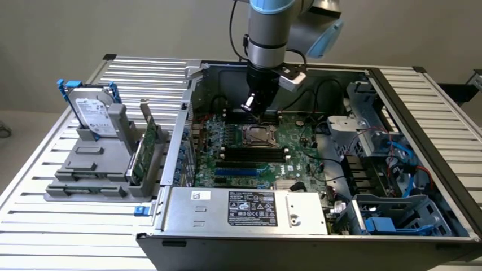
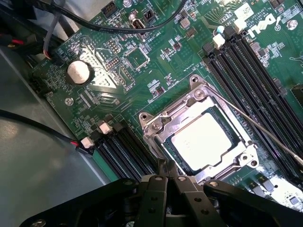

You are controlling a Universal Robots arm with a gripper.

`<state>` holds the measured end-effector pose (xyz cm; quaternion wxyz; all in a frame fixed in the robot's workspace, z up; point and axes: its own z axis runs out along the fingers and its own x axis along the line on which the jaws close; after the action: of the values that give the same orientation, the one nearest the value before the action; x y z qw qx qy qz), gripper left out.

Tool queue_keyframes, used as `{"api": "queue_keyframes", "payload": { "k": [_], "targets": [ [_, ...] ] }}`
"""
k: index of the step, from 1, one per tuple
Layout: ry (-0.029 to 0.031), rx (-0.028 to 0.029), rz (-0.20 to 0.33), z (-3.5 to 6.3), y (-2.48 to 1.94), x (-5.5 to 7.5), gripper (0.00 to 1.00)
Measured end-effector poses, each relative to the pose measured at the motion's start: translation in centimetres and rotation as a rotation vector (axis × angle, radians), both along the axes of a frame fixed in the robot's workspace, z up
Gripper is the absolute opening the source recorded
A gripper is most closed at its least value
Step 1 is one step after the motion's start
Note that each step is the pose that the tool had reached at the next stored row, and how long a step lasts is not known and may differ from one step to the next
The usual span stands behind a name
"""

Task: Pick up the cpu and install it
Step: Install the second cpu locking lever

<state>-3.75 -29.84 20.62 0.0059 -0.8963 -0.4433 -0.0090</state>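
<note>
The cpu (image 2: 201,139) lies flat inside the metal-framed socket (image 2: 156,125) on the green motherboard, its silvery top showing through the frame. In the exterior view the cpu (image 1: 256,135) sits mid-board inside the open computer case. My gripper (image 2: 169,168) is shut with nothing between its fingers, its tips close over the socket frame's edge beside the cpu. From outside, the gripper (image 1: 254,117) hangs straight down from the arm, just above the socket's far side. A thin wire lever (image 2: 258,126) runs out from the socket.
A hard drive (image 1: 94,116) stands in a grey holder at the exterior view's left. Black memory slots (image 1: 256,152) lie beside the socket. The power supply (image 1: 249,210) fills the case's near side, and blue drive cages (image 1: 391,217) and cables crowd the right.
</note>
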Motion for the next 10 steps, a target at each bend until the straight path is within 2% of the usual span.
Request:
{"api": "queue_keyframes", "payload": {
  "k": [2,6,10],
  "targets": [
    [-0.0001,-0.0019,0.000,0.04,0.07,-0.02,0.11],
    [-0.0005,-0.0094,0.000,0.15,0.23,-0.04,0.11],
    [-0.0004,-0.0104,0.000,0.17,0.23,-0.05,0.11]
  ]
}}
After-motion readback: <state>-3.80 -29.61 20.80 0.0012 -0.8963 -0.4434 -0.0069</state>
